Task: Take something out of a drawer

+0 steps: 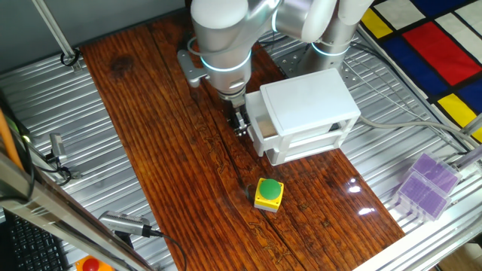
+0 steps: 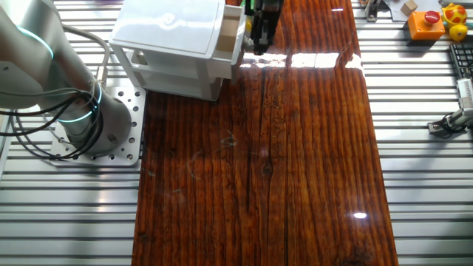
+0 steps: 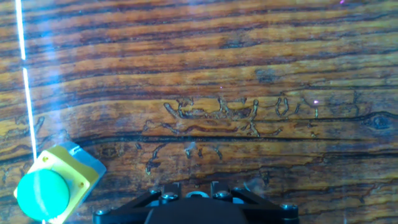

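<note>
The white box cabinet [image 1: 309, 102] stands on the wooden table. Its upper drawer [image 1: 262, 124] is pulled out a little toward my gripper; it also shows in the other fixed view [image 2: 230, 33]. My gripper [image 1: 240, 125] points down right at the drawer's front, its fingers close together on the small round knob. In the other fixed view the gripper [image 2: 259, 33] sits against the drawer front. In the hand view only the finger bases [image 3: 189, 188] show, with a pale round piece between them. The tan cube is off the board, at the top right in the other fixed view.
A yellow box with a green button [image 1: 269, 193] sits on the wood in front of the cabinet, and at lower left in the hand view [image 3: 53, 183]. Purple boxes [image 1: 425, 184] lie on the metal at the right. Tools and toys [image 2: 432, 18] lie off the board.
</note>
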### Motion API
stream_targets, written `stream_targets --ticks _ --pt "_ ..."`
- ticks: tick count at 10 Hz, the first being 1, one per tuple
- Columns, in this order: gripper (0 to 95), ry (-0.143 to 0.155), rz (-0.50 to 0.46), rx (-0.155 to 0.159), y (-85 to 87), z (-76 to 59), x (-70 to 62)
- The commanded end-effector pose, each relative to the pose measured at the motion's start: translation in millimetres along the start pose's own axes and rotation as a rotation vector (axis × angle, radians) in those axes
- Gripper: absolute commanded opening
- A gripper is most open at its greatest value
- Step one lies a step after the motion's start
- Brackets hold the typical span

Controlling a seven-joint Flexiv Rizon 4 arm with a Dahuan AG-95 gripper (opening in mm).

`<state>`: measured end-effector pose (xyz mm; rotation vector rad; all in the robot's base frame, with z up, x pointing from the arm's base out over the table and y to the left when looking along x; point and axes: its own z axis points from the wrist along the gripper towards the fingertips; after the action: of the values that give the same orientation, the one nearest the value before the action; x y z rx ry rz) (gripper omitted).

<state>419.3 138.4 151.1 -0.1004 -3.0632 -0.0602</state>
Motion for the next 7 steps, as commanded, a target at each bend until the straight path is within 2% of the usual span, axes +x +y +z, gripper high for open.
stream_targets --ticks 1,7 --pt "0.0 0.005 -0.002 0.0 -3.5 -3.2 -7.6" --pt "0.0 0.015 -0.005 0.0 -11.4 -7.2 -34.0"
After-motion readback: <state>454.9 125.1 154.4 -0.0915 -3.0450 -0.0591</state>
